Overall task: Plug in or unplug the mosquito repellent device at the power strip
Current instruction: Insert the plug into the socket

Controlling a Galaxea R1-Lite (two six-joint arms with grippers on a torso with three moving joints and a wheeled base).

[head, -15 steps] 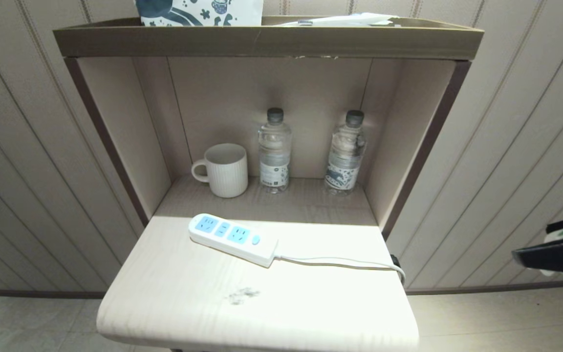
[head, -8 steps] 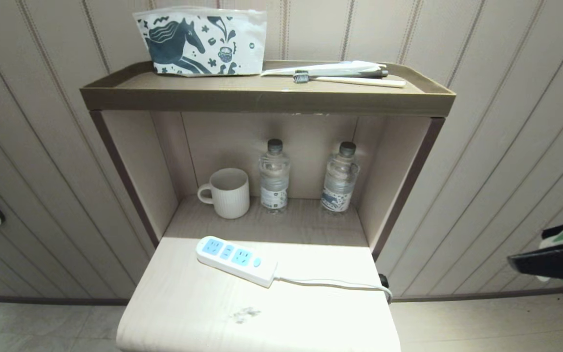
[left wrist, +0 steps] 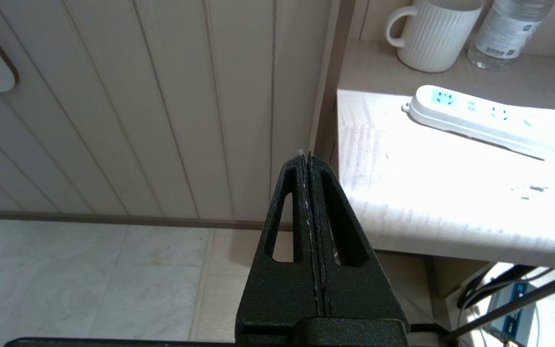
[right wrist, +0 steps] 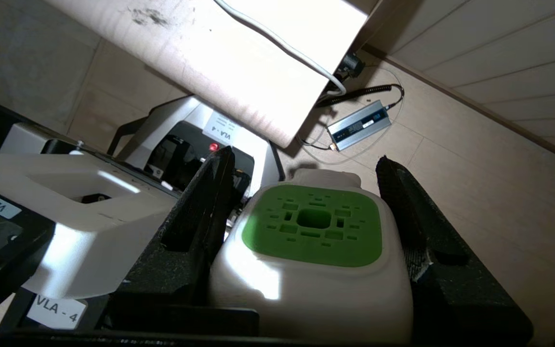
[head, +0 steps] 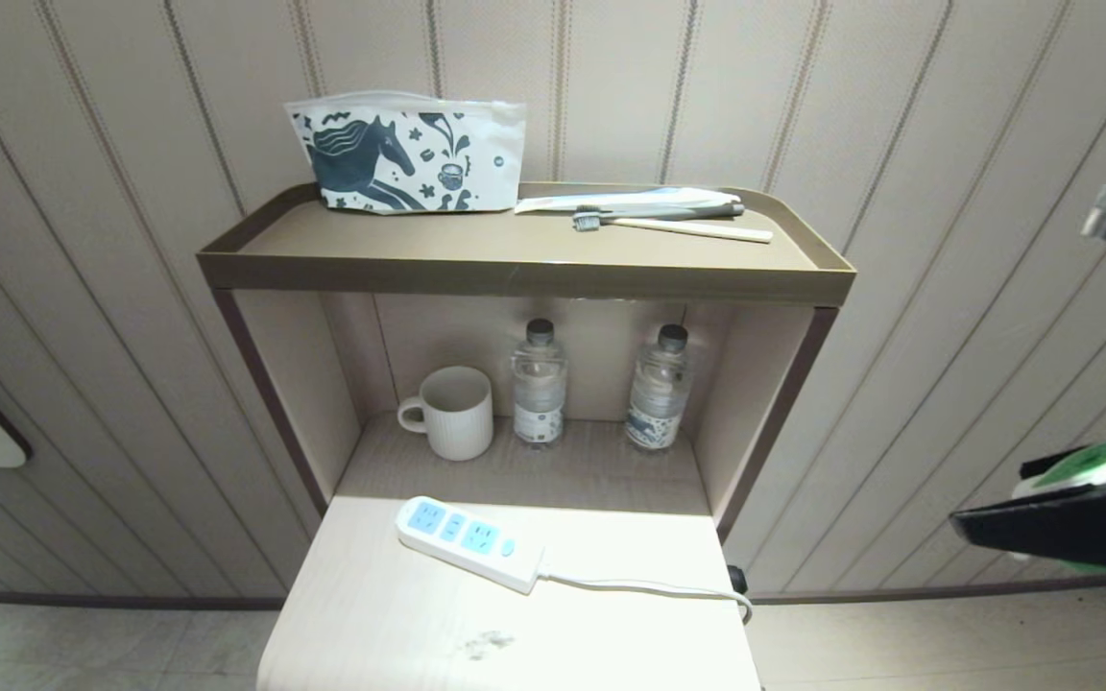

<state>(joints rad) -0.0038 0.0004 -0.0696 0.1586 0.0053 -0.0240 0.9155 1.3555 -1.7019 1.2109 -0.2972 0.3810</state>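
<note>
Room: striped beige wall panels (head: 899,144) stand behind a small wooden stand, with pale floor tiles (left wrist: 89,279) below.
Tabletop: the pale wooden tabletop (head: 399,624) sticks out at the front of the stand, with a dark smudge (head: 488,643) near its front edge.
Power strip: the white power strip (head: 468,542) with light-blue sockets lies flat and slanted near the back edge of the tabletop. All its sockets are bare.
Cord: the white cord (head: 649,589) runs from the strip over the right edge of the tabletop.
Nook: a white ribbed mug (head: 452,413) and two clear water bottles (head: 539,395) stand at the back, behind the strip.
Top shelf: a pouch with a horse picture (head: 409,158) and a toothbrush (head: 673,226) lie on it.
Right gripper: the right gripper (right wrist: 306,212) is off past the right edge of the tabletop, well apart from the strip. Its two black fingers (right wrist: 200,217) squeeze the bug plug-in from both sides.
Bug plug-in: the bug plug-in (right wrist: 313,255), white with a green top patch, sits between those fingers, up in the air.
Left gripper: the left gripper (left wrist: 308,161) hangs beside the left edge of the tabletop, fingers pressed together, holding nothing.
Floor: a small silver box (right wrist: 358,124) with wires lies under the stand.
</note>
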